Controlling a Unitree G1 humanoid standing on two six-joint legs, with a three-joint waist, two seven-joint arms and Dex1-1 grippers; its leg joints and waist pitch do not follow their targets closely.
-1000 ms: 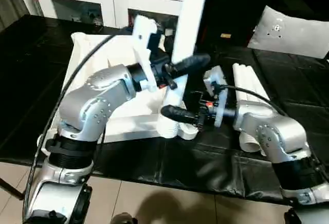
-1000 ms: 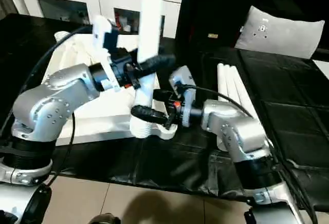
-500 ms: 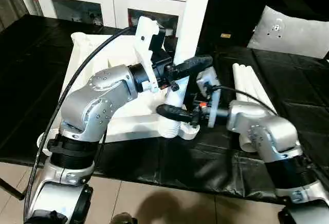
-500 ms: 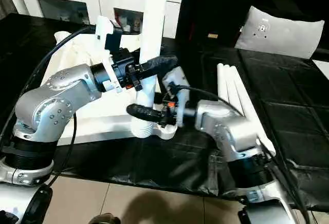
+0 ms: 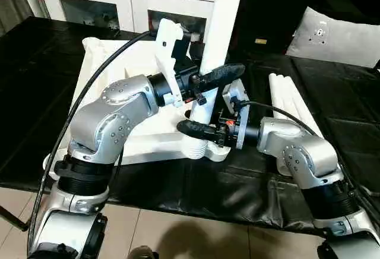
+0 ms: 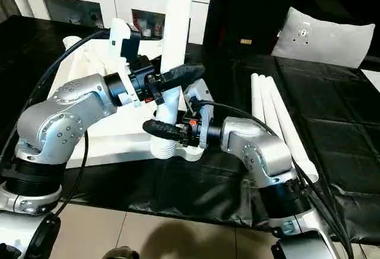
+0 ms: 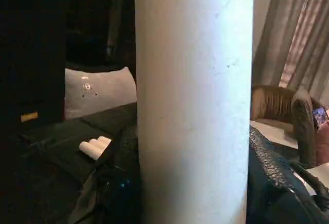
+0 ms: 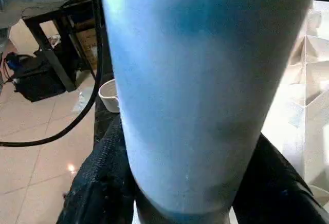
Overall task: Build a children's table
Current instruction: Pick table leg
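Observation:
The white table top (image 5: 98,63) lies underside up on the black-covered bench. One white table leg (image 5: 222,27) is held roughly upright in the air close to its near right corner. My left gripper (image 5: 217,75) is shut on the leg at mid height; in the left wrist view the leg (image 7: 195,100) sits between the black fingers (image 7: 272,178). Lower down, just above the threaded end, my right gripper (image 5: 199,129) is shut on the same leg, and in the right wrist view the fingers (image 8: 97,183) hug the leg (image 8: 200,90) on both sides. Three spare legs (image 5: 288,95) lie side by side to the right.
A white pillow (image 5: 335,36) rests at the back right of the bench. White glass-door cabinets (image 5: 101,3) stand behind the table top. The bench's front edge (image 5: 196,208) runs just below my forearms, with tiled floor beyond it.
My right gripper has moved left onto the leg's lower part and its fingers have closed around it. The left gripper has kept its hold; the leg leans very slightly more to the right.

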